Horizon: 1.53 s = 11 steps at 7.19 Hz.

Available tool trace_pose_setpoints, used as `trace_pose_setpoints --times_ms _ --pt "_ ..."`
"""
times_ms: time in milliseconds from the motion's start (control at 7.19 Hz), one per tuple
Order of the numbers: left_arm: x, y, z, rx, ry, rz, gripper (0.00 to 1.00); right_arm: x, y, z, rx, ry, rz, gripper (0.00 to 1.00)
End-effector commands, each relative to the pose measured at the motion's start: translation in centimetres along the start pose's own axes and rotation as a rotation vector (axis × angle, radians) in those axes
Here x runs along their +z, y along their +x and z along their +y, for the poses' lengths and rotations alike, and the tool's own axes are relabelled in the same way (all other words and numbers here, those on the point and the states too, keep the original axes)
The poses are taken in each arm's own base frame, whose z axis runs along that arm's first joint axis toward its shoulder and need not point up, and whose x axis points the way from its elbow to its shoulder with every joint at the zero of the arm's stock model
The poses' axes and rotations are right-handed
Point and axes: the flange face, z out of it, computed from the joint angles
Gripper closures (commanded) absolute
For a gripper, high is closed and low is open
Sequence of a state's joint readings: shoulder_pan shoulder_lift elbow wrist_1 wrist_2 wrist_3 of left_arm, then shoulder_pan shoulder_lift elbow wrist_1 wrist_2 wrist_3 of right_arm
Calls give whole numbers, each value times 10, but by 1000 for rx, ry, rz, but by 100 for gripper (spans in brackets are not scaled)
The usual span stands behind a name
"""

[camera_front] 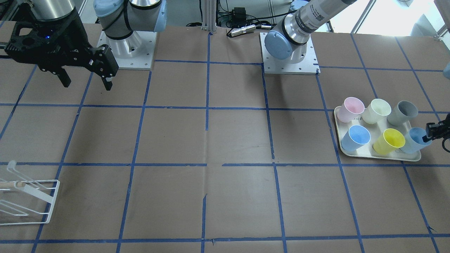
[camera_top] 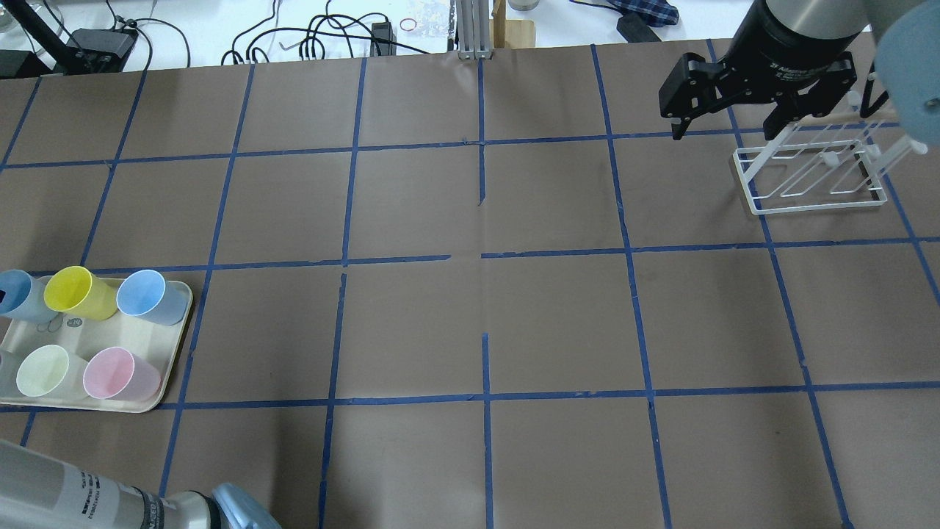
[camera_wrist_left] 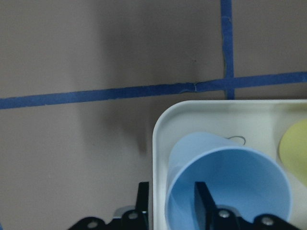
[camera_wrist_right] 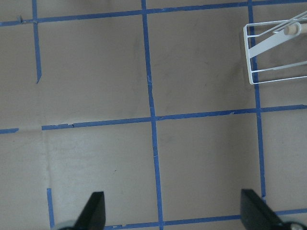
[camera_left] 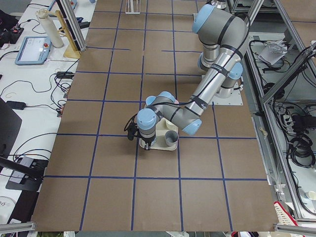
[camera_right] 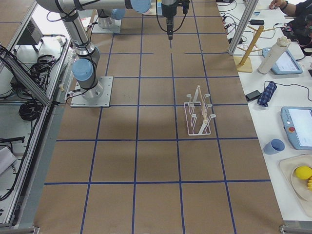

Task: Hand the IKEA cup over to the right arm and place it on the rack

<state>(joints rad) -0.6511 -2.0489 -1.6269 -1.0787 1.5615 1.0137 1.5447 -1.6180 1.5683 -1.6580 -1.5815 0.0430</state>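
The pale sky-blue IKEA cup (camera_front: 414, 140) stands at the corner of a cream tray (camera_front: 381, 156), and shows in the overhead view (camera_top: 16, 294) and the left wrist view (camera_wrist_left: 225, 187). My left gripper (camera_front: 431, 133) is closing and straddles the cup's wall: one finger is inside the cup and one outside it (camera_wrist_left: 170, 203). My right gripper (camera_top: 723, 136) is open and empty, and hangs above the table beside the white wire rack (camera_top: 815, 176). The rack holds no cups and also shows in the front view (camera_front: 30, 200).
On the tray stand a more saturated blue cup (camera_front: 355, 137), a yellow cup (camera_front: 388, 141), a pink cup (camera_front: 351, 109), a pale cream cup (camera_front: 377, 111) and a grey cup (camera_front: 403, 112). Blue tape lines cross the brown table. The arm bases (camera_front: 128, 49) stand at the robot's edge.
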Motion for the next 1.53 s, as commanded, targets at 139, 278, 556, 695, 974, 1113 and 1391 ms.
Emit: trace_pose_setpoints --times_ms 139,278,556,695,974,1113,1391 --pt "-47 12 8 80 -4 1 100 0 0 0 0 0 0 0" --pt "-78 14 7 90 4 -14 100 0 0 0 0 0 0 0" --pt "-159 58 -29 177 -23 -23 100 -1 0 0 0 4 -3 0" --pt "-189 102 -40 200 -78 41 100 -1 0 -1 2 6 -2 0" --pt "-231 236 -51 130 -156 125 100 -5 4 -3 8 12 1 0" --pt "-241 321 -57 114 -188 179 100 -7 5 -3 9 15 -1 0" --pt "-233 439 -44 84 -218 241 100 -9 7 -4 26 -10 -53 0"
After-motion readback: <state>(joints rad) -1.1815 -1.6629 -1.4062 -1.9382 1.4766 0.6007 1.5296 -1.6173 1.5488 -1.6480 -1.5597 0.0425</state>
